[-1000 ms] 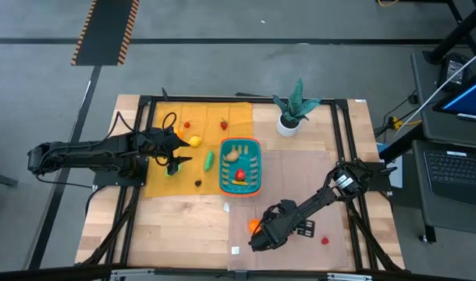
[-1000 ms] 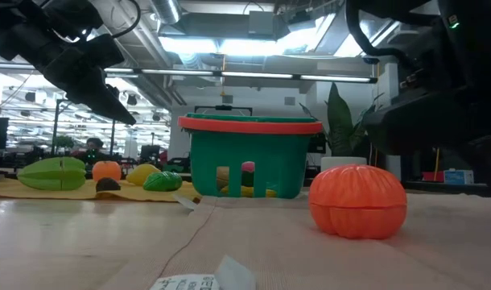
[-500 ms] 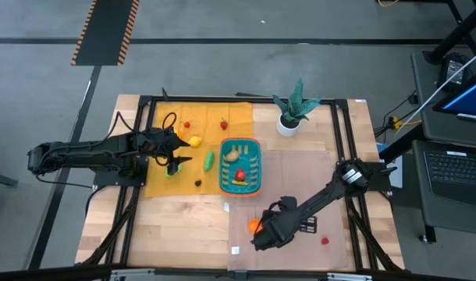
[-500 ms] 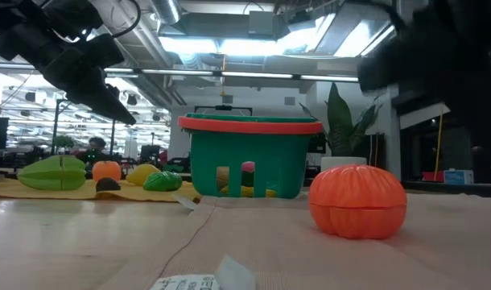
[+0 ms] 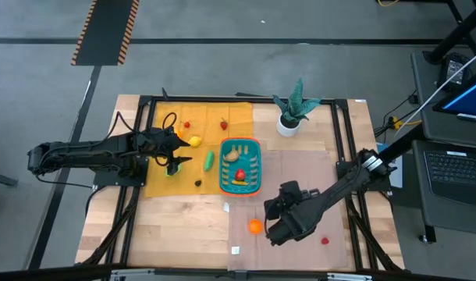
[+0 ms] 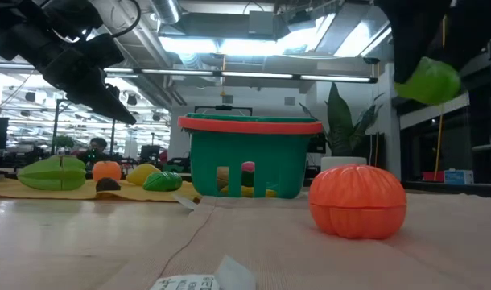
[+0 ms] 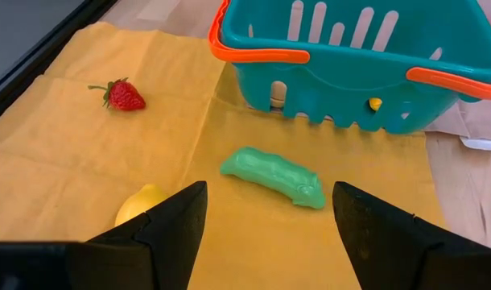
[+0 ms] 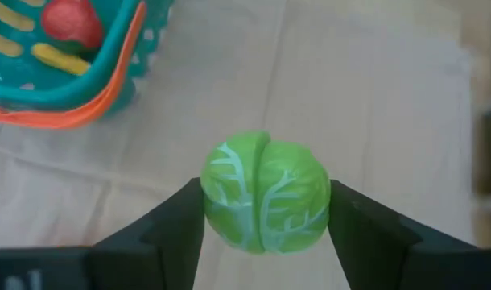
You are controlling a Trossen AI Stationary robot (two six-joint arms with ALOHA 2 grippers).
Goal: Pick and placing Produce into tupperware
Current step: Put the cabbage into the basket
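Green cabbage (image 8: 266,193) sits clamped between the right gripper (image 5: 278,222)'s fingers, lifted off the table near its front edge, beside the orange (image 5: 255,226). Low down, it hangs clear above the table, the teal basket (image 6: 249,157) well apart. The left gripper (image 7: 270,221) hovers with jaws apart and empty over the yellow mat. The cabbage looks light, stiff and smooth; a hold across its middle suits it.

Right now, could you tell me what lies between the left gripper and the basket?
The left wrist view shows a green pod on the yellow cloth between the left gripper and the basket.
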